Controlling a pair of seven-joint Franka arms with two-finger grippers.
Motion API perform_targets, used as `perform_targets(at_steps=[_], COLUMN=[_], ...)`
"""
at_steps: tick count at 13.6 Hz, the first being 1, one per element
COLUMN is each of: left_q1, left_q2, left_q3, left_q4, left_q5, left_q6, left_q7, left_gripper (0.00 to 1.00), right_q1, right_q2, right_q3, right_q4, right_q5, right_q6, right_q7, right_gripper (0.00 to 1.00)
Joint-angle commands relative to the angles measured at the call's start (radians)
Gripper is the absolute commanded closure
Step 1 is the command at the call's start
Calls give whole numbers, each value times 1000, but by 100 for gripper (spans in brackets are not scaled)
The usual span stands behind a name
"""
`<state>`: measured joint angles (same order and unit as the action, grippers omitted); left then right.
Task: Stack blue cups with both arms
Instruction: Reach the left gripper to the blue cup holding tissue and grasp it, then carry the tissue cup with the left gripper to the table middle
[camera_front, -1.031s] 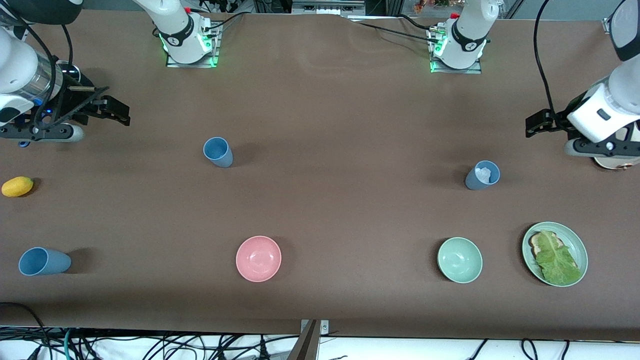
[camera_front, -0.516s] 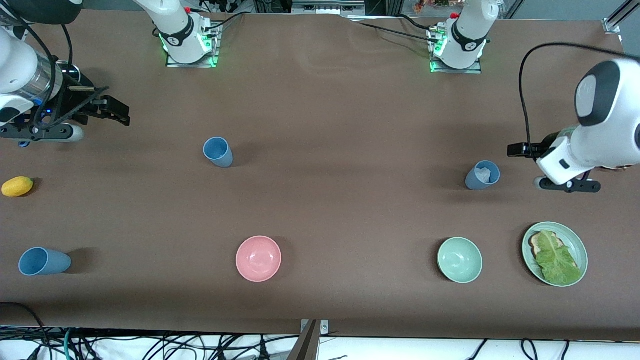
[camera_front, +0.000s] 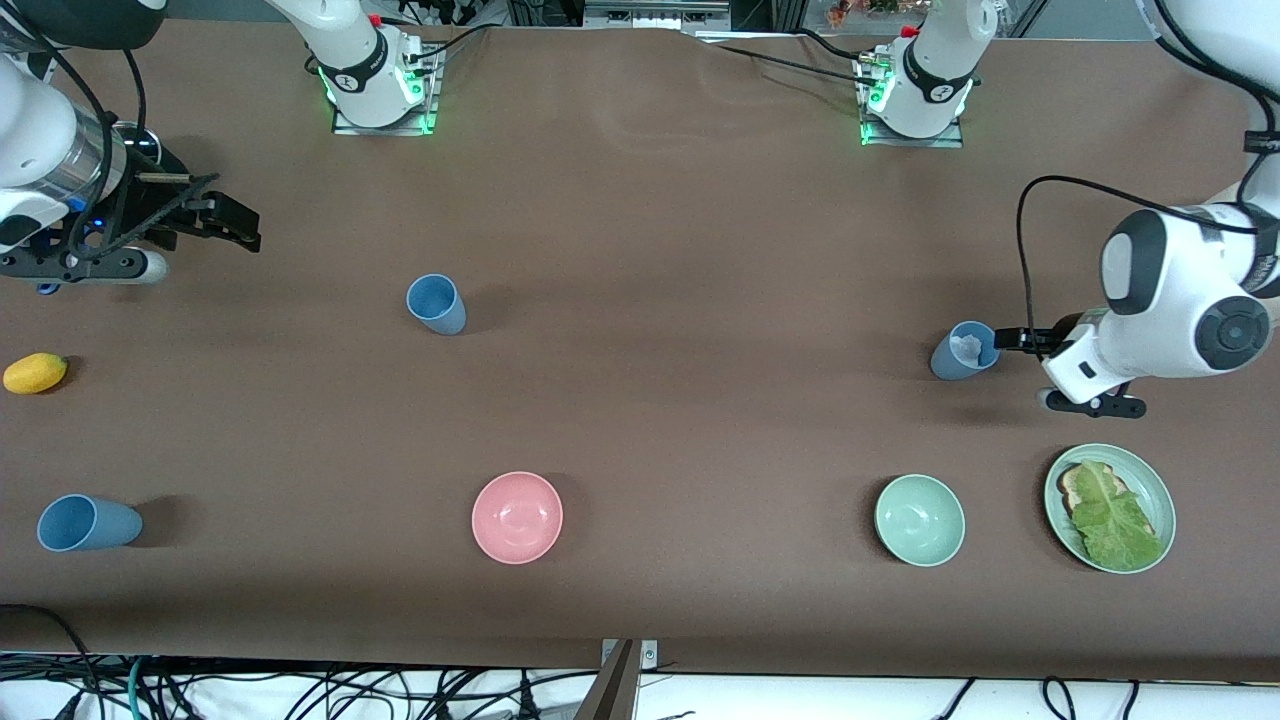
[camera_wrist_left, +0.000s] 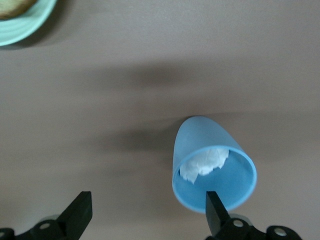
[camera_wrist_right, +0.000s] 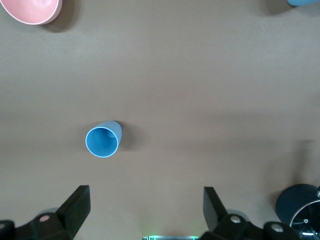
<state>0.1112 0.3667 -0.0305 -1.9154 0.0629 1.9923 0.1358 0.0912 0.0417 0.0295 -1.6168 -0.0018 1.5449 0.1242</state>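
Cups sit apart on the surface, unstacked; left end effector (camera_front: 1003, 340), wide, lines up beside the paper-stuffed cup (camera_front: 965, 351) to grasp it; right end effector (camera_front: 235, 222), wide, waits.

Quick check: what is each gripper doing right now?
Left gripper: open, empty, beside the blue cup with paper.
Right gripper: open, empty, waiting.

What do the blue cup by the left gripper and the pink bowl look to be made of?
Blue cup: probably matte plastic, an even dull blue with no glare; something white and crumpled, perhaps paper, lies inside. Pink bowl: smooth plastic or melamine, with a soft sheen inside.
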Motion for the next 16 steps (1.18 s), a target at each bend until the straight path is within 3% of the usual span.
perform_targets(at_steps=[1, 3, 5, 7, 11, 12, 16], left_q1=[4, 4, 4, 2, -5, -5, -10], left_q2=[-19, -5, 12, 26, 49, 46, 40], left_q3=[-5, -5, -5, -5, -5, -5, -8], left_q4=[-76, -79, -77, -76, -68, -67, -34], left_q5=[-3, -5, -6, -49, -55, -55, -55], left_q6=[66, 68, 69, 69, 115, 114, 105], left_q7=[25, 25, 24, 18, 16, 16, 15], left_gripper=[1, 11, 41, 55, 96, 100, 100], right_q1=[4, 4, 4, 2, 4, 4, 1], right_q2=[12, 12, 12, 12, 14, 15, 15], right_q3=[0, 0, 0, -2, 0, -2, -2], right_q4=[29, 29, 29, 31, 31, 31, 31], right_q5=[-4, -4, -4, -4, -4, -4, -4], right_q6=[-12, -14, -16, -11, -9, -9, -9], right_q7=[15, 15, 15, 15, 15, 15, 15], right_gripper=[0, 0, 0, 0, 0, 0, 0])
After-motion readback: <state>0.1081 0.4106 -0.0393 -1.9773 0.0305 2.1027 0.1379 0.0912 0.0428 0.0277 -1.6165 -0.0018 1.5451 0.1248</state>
